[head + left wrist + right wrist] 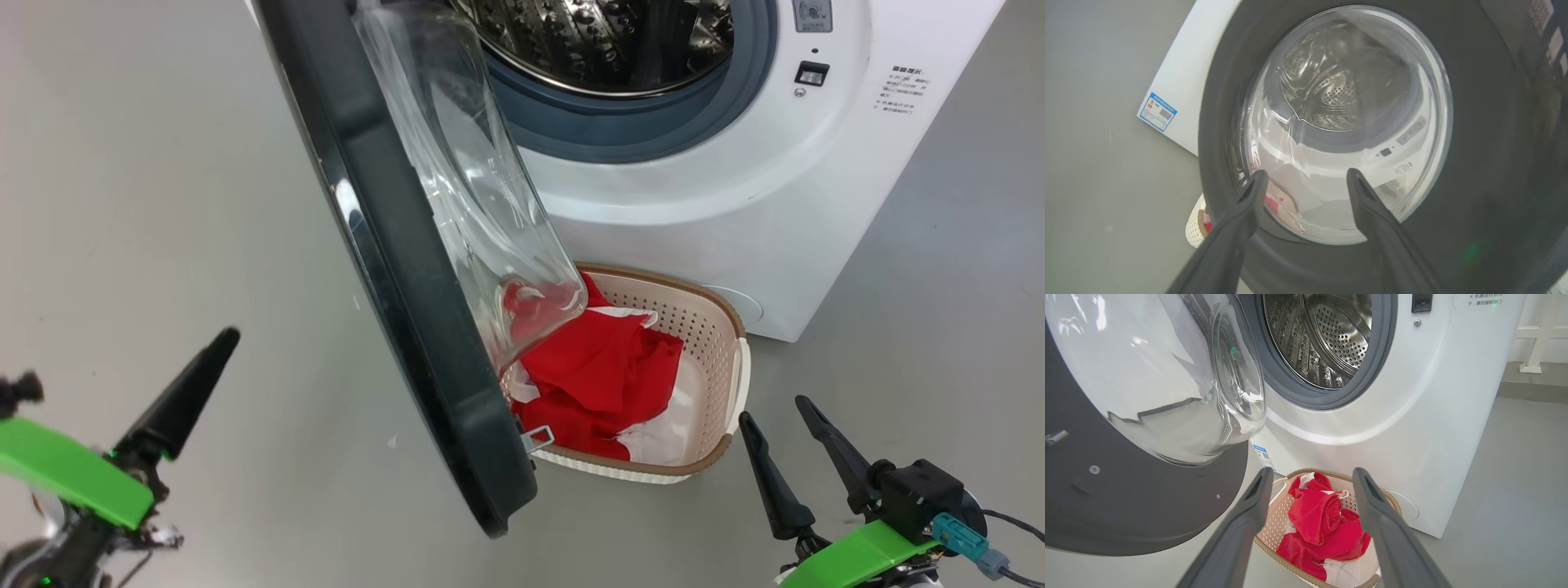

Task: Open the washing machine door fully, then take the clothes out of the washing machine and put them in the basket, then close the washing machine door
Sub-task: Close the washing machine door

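Both pairs spread and empty: left fingers (1241,220) face the outside of the half-open door (408,327), apart from it; right fingers (1384,522) hover near the basket (718,327). Red clothes (604,367) lie heaped in the basket on the floor (163,163), just before the washer (735,204), beneath the door's glass.

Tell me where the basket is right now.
In the head view the basket sits on the floor before the washing machine, right of the open door, holding the clothes.
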### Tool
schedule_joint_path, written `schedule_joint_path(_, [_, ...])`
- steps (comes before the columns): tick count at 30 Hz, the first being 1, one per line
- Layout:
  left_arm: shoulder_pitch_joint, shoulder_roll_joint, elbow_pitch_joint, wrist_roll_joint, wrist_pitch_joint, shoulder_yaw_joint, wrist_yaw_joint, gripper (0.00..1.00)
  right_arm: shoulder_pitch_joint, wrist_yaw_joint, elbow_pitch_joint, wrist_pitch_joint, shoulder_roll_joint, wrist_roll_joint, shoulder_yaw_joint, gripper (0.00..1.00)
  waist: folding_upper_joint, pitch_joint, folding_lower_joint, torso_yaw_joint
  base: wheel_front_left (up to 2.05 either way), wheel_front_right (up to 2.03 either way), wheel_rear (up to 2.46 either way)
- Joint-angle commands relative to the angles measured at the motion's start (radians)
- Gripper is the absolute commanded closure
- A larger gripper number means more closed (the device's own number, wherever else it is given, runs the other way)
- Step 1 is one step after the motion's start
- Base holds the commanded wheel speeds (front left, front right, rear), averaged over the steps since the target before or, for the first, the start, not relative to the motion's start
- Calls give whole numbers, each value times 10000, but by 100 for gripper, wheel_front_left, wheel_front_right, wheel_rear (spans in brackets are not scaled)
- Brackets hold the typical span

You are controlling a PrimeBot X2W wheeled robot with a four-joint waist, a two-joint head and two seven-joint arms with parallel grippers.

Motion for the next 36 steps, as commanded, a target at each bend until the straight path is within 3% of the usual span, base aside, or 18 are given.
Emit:
schedule_joint_path(1, [-70,402,-31,104,-247,370,-69,0,-80,63,-248,-65,-87,-162,254,0,-1,19,0,-6,0,0,0])
schedule_joint_path(13, [711,155,1276,259,-2523,-493,-69,0,-194,63,-164,-65,-133,-131,361,0,-1,122,0,-86,0,0,0])
schedule_joint_path(30, [711,-207,3082,1172,-5379,-2585,-69,0,-292,63,-166,-65,-158,-149,331,0,-1,247,0,-183,0,0,0])
schedule_joint_path(34, [624,-381,3487,1685,-5572,-2607,-69,0,-286,63,-165,-65,-166,-155,303,0,-1,260,0,-181,0,0,0])
schedule_joint_path(36, [594,-535,3584,2176,-5584,-2146,-69,0,-281,63,-168,-65,-167,-158,288,0,-1,256,0,-171,0,0,0])
